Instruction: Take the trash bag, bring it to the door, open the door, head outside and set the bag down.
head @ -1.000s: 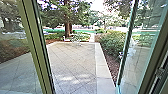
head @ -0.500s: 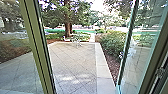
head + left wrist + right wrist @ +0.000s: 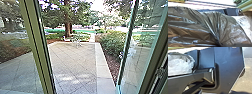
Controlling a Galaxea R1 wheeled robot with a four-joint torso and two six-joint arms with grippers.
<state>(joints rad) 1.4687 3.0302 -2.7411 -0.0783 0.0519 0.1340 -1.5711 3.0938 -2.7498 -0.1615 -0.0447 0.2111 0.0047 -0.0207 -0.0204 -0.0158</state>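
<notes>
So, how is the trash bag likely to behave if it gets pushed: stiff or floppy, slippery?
The trash bag is probably floppy, since its thin film creases into folds that run to a tight gather. Its glossy sheen suggests it could be slippery. Its contents are hidden, so I can't judge its weight.

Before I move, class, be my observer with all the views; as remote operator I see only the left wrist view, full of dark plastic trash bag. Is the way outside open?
Observer: Yes. In the head view the glass door stands open at the right, leaving a gap onto the paving.
Operator: What stands at the far end of that?
Observer: Some light-framed outdoor furniture, near the foot of a tree trunk.
Operator: And what borders it on the right?
Observer: A planted bed, with a leafy green bush beside the pale edging strip.
</notes>
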